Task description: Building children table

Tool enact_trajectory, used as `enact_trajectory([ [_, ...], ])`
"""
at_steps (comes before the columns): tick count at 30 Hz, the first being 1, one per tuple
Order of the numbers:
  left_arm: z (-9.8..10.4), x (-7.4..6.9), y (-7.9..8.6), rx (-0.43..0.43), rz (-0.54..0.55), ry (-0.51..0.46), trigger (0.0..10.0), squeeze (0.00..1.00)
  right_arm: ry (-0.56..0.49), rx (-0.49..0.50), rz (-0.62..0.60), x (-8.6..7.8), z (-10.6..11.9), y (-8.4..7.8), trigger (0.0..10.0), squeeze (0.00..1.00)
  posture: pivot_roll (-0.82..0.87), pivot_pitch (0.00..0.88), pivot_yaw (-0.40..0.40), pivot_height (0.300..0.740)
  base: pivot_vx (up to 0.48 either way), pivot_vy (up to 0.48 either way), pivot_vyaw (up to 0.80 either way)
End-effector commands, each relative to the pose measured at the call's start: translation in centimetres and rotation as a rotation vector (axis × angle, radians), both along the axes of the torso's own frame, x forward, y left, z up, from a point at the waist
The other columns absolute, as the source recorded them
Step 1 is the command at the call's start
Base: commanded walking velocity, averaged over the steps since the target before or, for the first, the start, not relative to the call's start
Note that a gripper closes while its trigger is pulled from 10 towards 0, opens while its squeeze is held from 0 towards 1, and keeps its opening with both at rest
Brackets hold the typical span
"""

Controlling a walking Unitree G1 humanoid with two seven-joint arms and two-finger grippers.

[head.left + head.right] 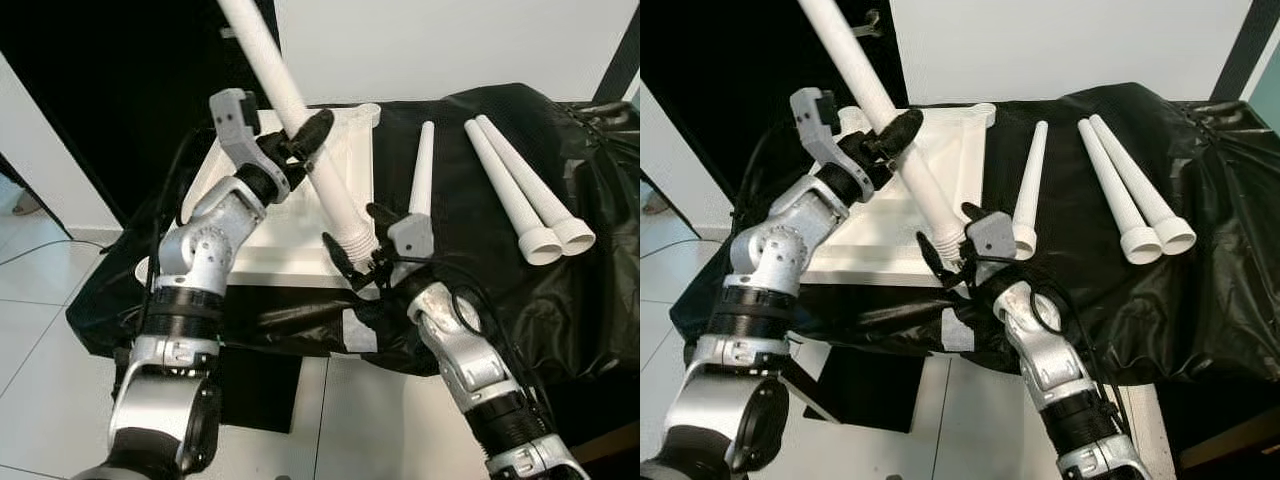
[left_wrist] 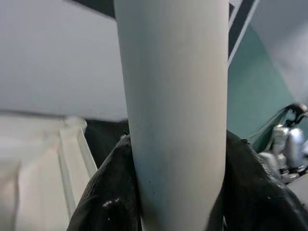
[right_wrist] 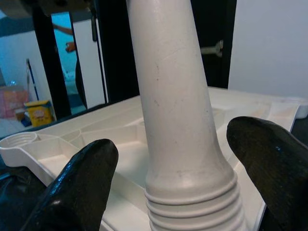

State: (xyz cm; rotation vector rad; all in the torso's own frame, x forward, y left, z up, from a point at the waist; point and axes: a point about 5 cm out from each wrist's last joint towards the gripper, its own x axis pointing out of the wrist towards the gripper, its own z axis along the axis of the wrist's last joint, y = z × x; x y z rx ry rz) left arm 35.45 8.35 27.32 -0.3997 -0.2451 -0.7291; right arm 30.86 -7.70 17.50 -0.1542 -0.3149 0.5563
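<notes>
A white table top (image 1: 250,230) lies upside down on a surface under a black sheet. My left gripper (image 1: 305,135) is shut on a long white table leg (image 1: 290,100), which is held tilted. The leg's threaded end points down at the top's near right corner. My right gripper (image 1: 358,240) is open at that threaded end, with a finger on each side and a gap to both. In the right wrist view the leg (image 3: 178,120) rises between the two black fingertips (image 3: 82,178). In the left wrist view black fingers (image 2: 106,192) clamp the leg (image 2: 173,120).
Three more white legs lie on the black sheet (image 1: 480,290): one (image 1: 422,170) just right of the table top, and two (image 1: 520,190) side by side further right. A tiled floor (image 1: 50,380) is below the near edge. A person's arm (image 3: 72,45) shows in a far doorway.
</notes>
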Motion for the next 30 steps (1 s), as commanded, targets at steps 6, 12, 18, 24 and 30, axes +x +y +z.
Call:
enact_trajectory([
  [6,0.0,-2.2,-2.4,0.103,0.012,-0.17,10.0,0.0,0.082,-0.053,0.029,1.1,1.3,0.0,10.0,0.0,0.08,0.0,0.06,0.74,0.0,0.0,0.0],
  [12,-0.1,-3.0,-3.6,0.138,0.013,-0.221,10.0,0.0,0.131,-0.111,0.03,2.0,1.7,-0.2,10.0,0.0,0.08,0.0,0.06,0.74,0.0,0.0,0.0],
  [18,-0.3,-3.7,-4.4,0.148,-0.004,-0.245,10.0,0.0,0.13,-0.158,0.048,2.3,2.0,-0.3,10.0,0.0,0.08,0.0,0.063,0.74,0.0,0.0,0.0],
  [24,-0.5,-4.0,-5.0,0.157,0.001,-0.264,10.0,0.0,0.117,-0.187,0.076,2.2,2.6,-0.2,10.0,0.0,0.08,0.0,0.062,0.74,0.0,0.0,0.0],
  [30,-0.7,-4.1,-5.3,0.159,-0.006,-0.267,10.0,0.0,0.142,-0.171,0.072,2.2,2.6,-0.3,3.5,0.0,0.08,0.0,0.065,0.74,0.0,0.0,0.0],
])
